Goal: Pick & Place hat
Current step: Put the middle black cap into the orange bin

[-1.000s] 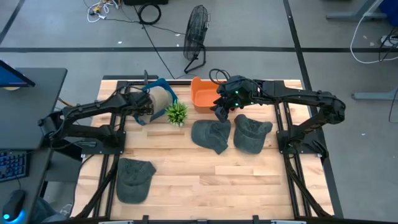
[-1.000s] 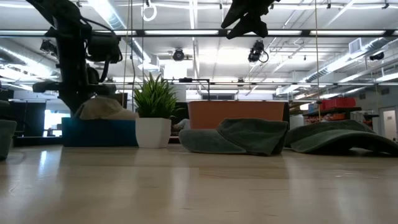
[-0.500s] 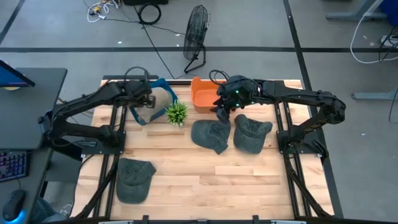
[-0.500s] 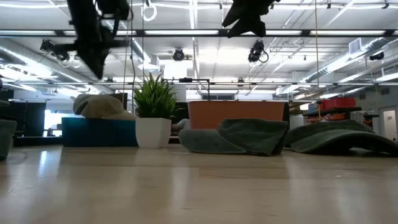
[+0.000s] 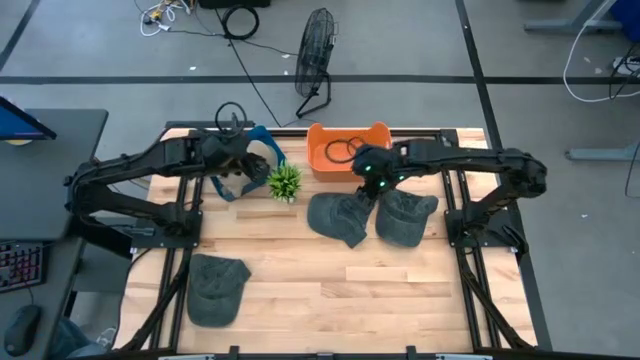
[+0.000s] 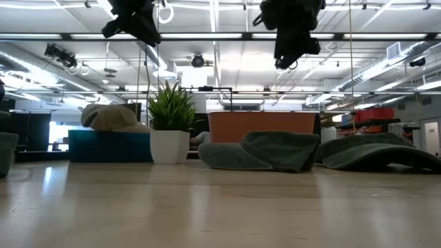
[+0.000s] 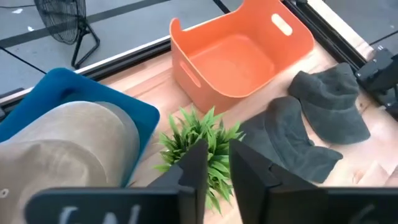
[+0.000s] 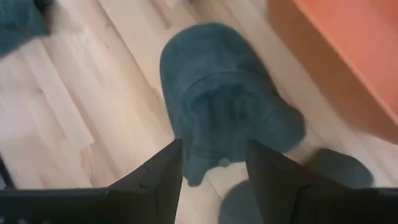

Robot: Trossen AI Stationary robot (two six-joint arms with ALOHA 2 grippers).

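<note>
A beige hat [image 7: 62,149] lies in the blue bin [image 7: 93,93] at the table's far left, its crown showing over the rim [image 6: 110,117]. My left gripper [image 7: 217,168] hovers above that bin [image 5: 245,162], narrowly open and holding nothing. Two dark grey hats lie flat on the table, one in the middle [image 5: 338,218] and one to its right [image 5: 405,215]. My right gripper [image 8: 214,174] is open and hangs over the middle grey hat [image 8: 224,112], well above it in the low view [image 6: 293,45]. A third grey hat [image 5: 217,287] lies near the front left.
An orange bin [image 5: 315,160] stands at the far edge, just beyond the grey hats. A small potted plant [image 5: 285,182] stands between the blue bin and the middle hat. Bare wood spreads across the table's near half [image 5: 340,290].
My left gripper has risen from the blue bin, leaving the beige hat lying in it, and drifted slightly toward the plant. My right gripper has moved from over the orange bin toward the near edge and now hangs over the middle grey hat.
</note>
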